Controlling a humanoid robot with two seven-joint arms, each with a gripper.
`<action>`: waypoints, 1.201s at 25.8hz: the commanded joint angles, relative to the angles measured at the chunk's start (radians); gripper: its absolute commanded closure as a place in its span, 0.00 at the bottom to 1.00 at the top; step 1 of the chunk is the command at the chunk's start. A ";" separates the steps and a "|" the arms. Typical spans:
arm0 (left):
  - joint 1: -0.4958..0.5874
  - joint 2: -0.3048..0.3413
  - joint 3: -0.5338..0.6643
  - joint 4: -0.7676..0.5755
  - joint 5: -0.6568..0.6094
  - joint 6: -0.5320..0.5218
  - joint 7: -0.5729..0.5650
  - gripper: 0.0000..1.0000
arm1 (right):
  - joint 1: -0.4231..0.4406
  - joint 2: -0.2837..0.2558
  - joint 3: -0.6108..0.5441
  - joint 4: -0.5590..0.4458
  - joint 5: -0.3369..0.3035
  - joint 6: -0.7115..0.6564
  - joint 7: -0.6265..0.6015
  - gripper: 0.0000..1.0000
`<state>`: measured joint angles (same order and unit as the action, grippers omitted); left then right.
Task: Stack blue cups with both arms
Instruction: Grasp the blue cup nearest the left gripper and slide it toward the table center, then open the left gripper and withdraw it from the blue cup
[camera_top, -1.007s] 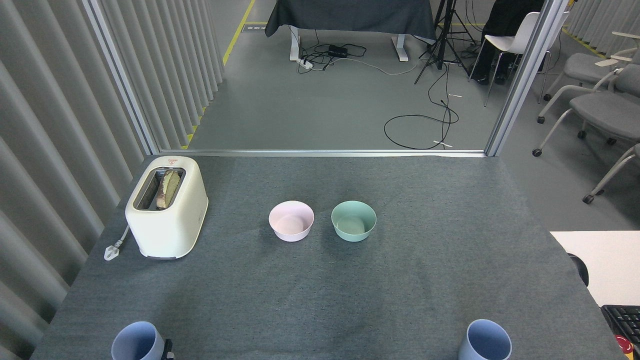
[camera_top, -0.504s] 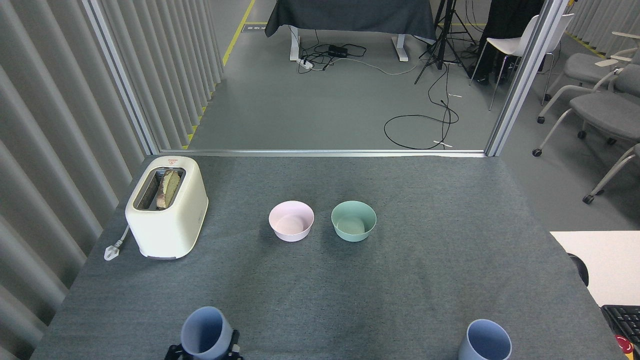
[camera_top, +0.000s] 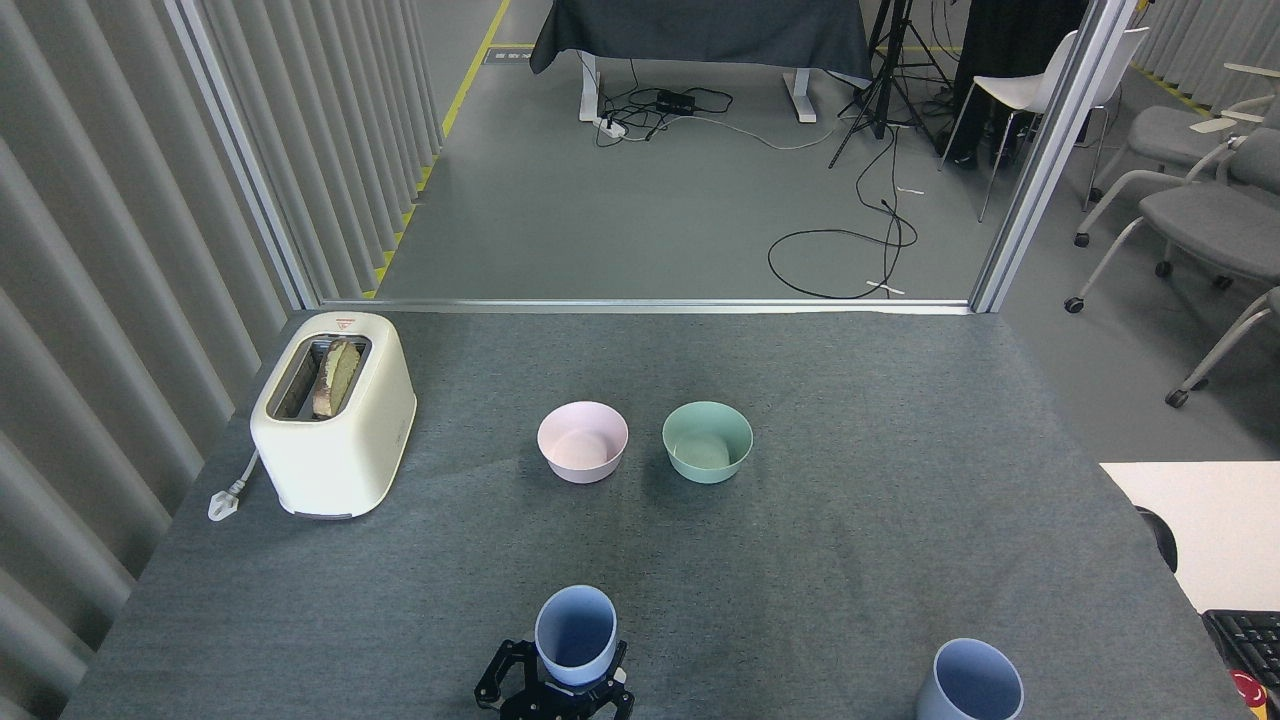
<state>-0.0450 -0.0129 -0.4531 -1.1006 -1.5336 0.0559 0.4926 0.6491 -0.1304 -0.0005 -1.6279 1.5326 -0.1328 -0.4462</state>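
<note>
One pale-blue cup (camera_top: 575, 634) is held upright near the table's front edge, left of the middle, with its mouth facing up. My left gripper (camera_top: 553, 688) is shut on its lower part, black fingers wrapped around both sides. A second blue cup (camera_top: 971, 684) stands upright at the front right of the table, partly cut off by the bottom edge. My right gripper is out of view.
A pink bowl (camera_top: 582, 441) and a green bowl (camera_top: 707, 441) sit side by side at mid-table. A cream toaster (camera_top: 333, 412) with bread in its slot stands at the left. A white desk (camera_top: 1205, 525) with a keyboard (camera_top: 1248, 645) adjoins the right edge.
My left gripper has carried its blue cup rightward along the front edge, from the far left to left of centre. The right blue cup has stayed put.
</note>
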 joint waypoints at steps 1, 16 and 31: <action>-0.012 -0.002 -0.004 0.025 -0.005 0.001 0.000 0.47 | 0.000 -0.002 0.002 0.000 0.000 0.001 -0.003 0.00; -0.061 -0.007 -0.004 0.104 -0.002 0.022 0.009 0.17 | -0.002 -0.003 0.002 0.003 -0.002 0.001 -0.003 0.00; 0.097 0.004 0.008 -0.028 0.010 0.030 0.007 0.00 | -0.002 -0.003 0.004 0.003 -0.003 0.001 -0.005 0.00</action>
<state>-0.0079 -0.0145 -0.4503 -1.0638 -1.5238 0.0844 0.4997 0.6473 -0.1335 0.0033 -1.6245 1.5300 -0.1319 -0.4497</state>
